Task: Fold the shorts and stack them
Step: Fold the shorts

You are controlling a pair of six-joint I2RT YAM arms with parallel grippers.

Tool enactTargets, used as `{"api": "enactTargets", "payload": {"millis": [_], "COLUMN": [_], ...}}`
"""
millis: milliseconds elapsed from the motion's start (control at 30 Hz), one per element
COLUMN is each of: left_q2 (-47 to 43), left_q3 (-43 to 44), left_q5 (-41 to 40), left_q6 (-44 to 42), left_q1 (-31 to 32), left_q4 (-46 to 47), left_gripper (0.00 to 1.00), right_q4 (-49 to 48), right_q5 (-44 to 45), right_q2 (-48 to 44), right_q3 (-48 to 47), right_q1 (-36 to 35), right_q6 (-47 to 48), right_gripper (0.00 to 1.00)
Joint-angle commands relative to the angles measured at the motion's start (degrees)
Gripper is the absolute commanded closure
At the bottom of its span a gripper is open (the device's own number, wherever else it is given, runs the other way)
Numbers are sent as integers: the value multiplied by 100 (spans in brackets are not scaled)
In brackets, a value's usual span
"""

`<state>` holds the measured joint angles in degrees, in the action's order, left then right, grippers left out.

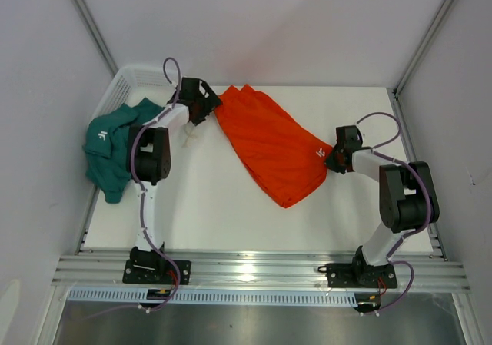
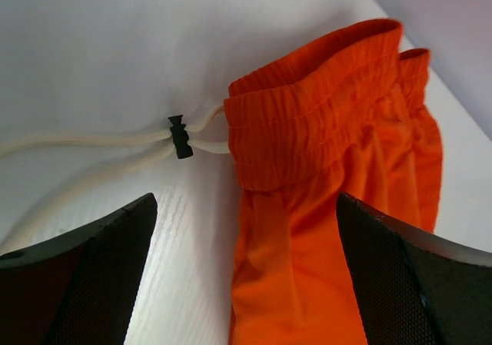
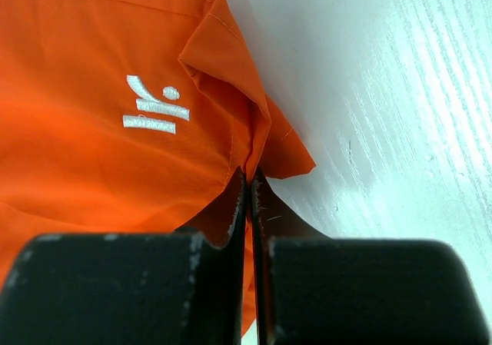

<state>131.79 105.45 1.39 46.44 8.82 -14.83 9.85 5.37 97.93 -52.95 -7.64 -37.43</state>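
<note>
Top view: the orange shorts point(image 1: 273, 149) lie flat on the table point(image 1: 215, 207), running diagonally from the waistband point(image 2: 307, 122) at about 12 o'clock to the leg hems at about 3 o'clock. The teal shorts point(image 1: 111, 149) sit crumpled at 9 o'clock, partly over the edge of the white basket point(image 1: 134, 72), apparently set aside until the first pair is folded.

The right gripper point(image 3: 247, 180) has its jaws pressed together on a hem corner just beside the white logo point(image 3: 156, 108), a hold suited to lifting that end.

The left gripper point(image 2: 246, 230) hangs over the waistband with its jaws wide apart and touching nothing. The drawstring point(image 2: 92, 141) and black toggle point(image 2: 181, 136) trail toward 9 o'clock. It is probably placed to take the opposite end, so both ends can be carried over together in one fold.
</note>
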Motion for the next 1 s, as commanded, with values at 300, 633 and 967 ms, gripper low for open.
{"api": "enactTargets", "payload": {"millis": [300,633,967], "left_q2": [1040,499,-3191], "left_q3": [784,-373,-5573], "left_q5": [317,134,-1122], "left_q6": [788,771,1094], "left_q1": [41,102,199], "left_q4": [1455,2648,3882], "left_gripper": [34,100,100], "right_q4": [44,280,1019], "right_q5": [-27,52,473], "right_q2": [-178,-239,-222], "right_q3": [-49,-154,-954], "right_q1": [-150,-168,-282], "right_q6": [113,288,886], "right_gripper": [100,100,100]}}
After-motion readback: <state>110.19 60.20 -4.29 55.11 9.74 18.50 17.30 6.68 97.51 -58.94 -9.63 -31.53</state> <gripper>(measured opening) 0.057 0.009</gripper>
